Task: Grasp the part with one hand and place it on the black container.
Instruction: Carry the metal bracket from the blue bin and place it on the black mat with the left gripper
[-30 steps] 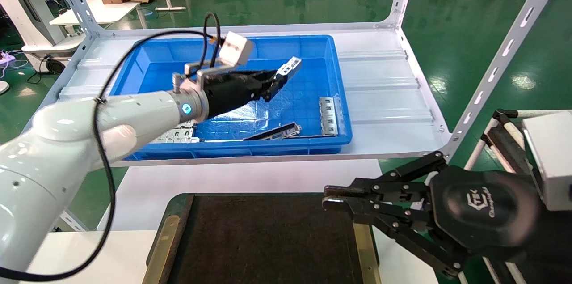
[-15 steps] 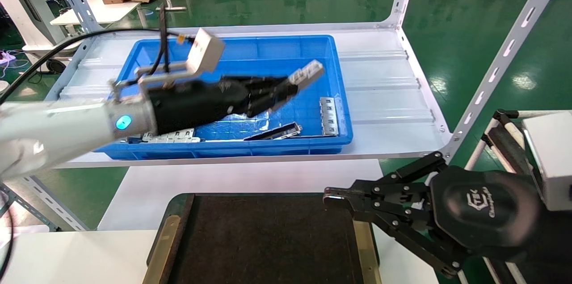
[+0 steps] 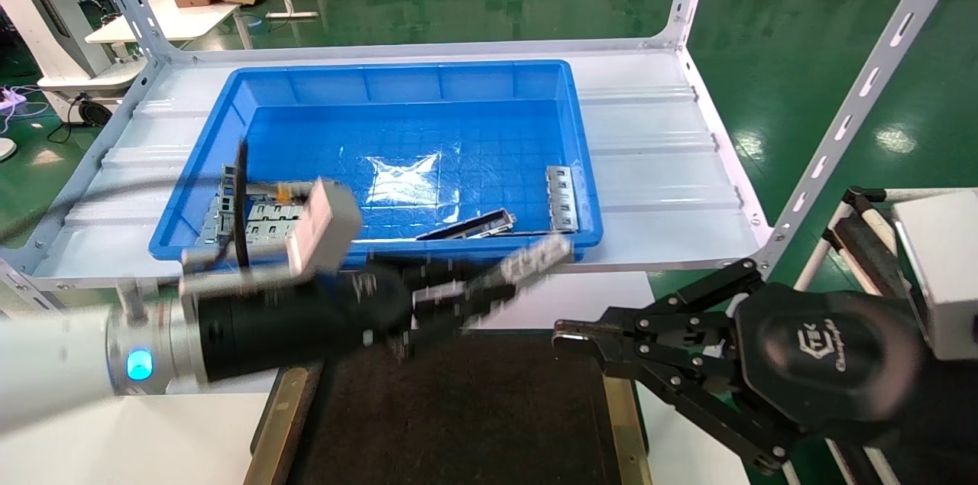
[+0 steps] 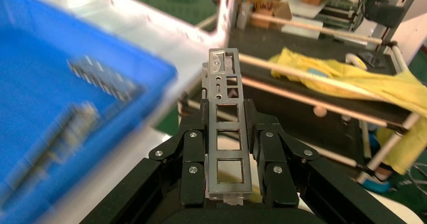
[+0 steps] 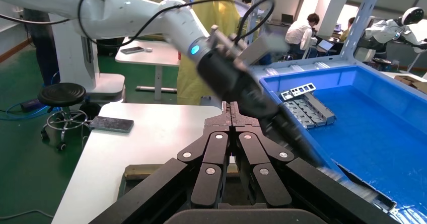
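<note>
My left gripper (image 3: 477,294) and the part (image 3: 535,260) smear with motion in the head view. My arm hides the black container (image 3: 474,409)'s far-left corner; the container's near side is cut off.

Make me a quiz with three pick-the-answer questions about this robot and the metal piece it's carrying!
1. Where is the left gripper?
A. deep inside the blue bin
B. over the far edge of the black container, in front of the blue bin
C. on the floor

2. What colour is the part?
A. silver-grey
B. red
C. yellow

3. How is the right gripper?
A. wide open
B. holding a part
C. shut, empty

Answers:
1 B, the head view shows it in front of the bin, at the container's far edge.
2 A, the left wrist view shows silver-grey metal.
3 C, its fingers meet with nothing between them.
</note>
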Robot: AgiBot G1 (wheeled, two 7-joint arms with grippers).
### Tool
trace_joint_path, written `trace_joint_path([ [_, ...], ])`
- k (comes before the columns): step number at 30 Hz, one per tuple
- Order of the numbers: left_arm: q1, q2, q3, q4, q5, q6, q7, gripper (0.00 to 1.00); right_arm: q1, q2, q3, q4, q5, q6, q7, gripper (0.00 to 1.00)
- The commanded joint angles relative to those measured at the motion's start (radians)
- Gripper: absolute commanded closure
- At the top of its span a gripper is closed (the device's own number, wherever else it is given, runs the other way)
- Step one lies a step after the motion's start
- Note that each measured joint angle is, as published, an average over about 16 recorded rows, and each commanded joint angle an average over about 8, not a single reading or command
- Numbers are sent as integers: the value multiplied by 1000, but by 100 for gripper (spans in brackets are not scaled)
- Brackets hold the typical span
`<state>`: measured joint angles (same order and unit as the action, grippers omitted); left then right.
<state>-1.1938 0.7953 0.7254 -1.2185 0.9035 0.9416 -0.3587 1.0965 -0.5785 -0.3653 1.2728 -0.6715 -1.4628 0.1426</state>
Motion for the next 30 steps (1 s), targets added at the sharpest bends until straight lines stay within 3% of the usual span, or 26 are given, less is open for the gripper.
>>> trace_joint_path([
  [1, 45, -31, 7, -69, 8, -32, -21, 100, 0, 0, 0, 0, 0, 0, 0, 100],
  [7, 172, -59, 45, -119, 33, -130, -64, 100, 0, 0, 0, 0, 0, 0, 0, 100],
  [13, 289, -29, 81, -121, 76, -295, -87, 100, 0, 0, 0, 0, 0, 0, 0, 100],
  [22, 428, 99, 132, -103, 134, -644, -153, 100, 0, 0, 0, 0, 0, 0, 0, 100],
  [30, 431, 246, 201, -6, 140, -906, -227, 100, 0, 0, 0, 0, 0, 0, 0, 100],
])
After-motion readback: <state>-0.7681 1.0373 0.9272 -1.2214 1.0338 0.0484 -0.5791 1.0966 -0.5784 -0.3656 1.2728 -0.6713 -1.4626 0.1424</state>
